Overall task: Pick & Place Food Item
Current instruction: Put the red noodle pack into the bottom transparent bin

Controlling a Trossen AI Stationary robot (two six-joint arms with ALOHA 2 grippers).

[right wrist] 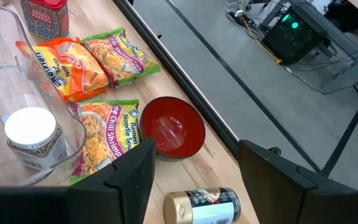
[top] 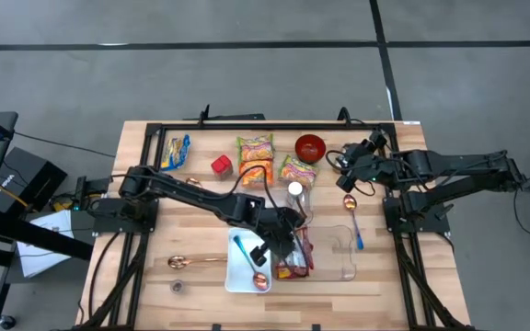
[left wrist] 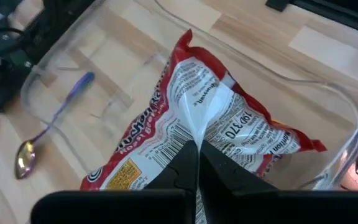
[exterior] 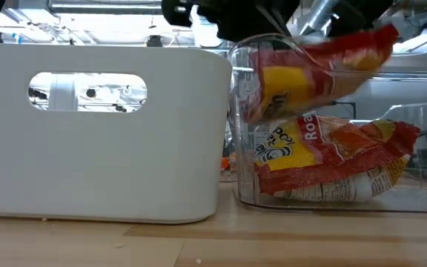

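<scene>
Pinching noodle packet point(left wrist: 210, 124): left claw point(left wrist: 197, 163)

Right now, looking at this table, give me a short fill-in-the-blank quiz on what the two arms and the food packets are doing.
1. The left gripper is shut on a red ____ packet.
2. That packet hangs over the clear ____, where another packet already lies.
3. Beside the red bowl, the right gripper is ____ and holds nothing.

Missing words: noodle; bin; open
</scene>
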